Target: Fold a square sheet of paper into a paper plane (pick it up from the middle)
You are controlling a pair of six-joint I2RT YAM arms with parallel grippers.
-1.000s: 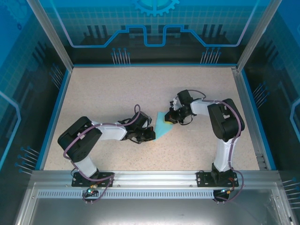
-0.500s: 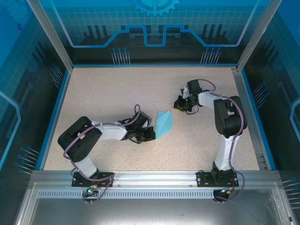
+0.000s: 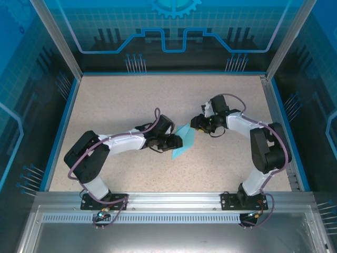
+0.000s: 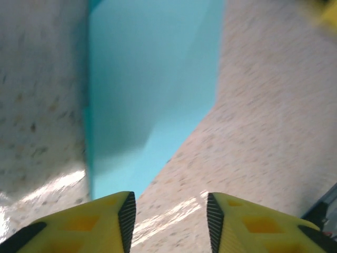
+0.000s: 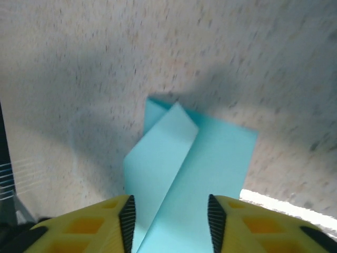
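The cyan square sheet of paper lies on the speckled table near the middle, creased into a narrow, partly folded plane shape. One flap is folded diagonally over the rest of the sheet. My left gripper sits at the sheet's left edge, low over the table. It is open, with bare table between its yellow fingers, and the sheet stretches ahead and to the left. My right gripper hovers at the sheet's far right end. It is open too, with the paper visible between its fingertips.
The table is bounded by a blue raised border on the left, back and right. An aluminium rail carrying both arm bases runs along the near edge. Transparent blue panels stand behind and beside the table.
Both grippers went from shut to open. The left gripper rose a little at the sheet's edge. The right gripper, which had pulled away to the right, came back beside the sheet.
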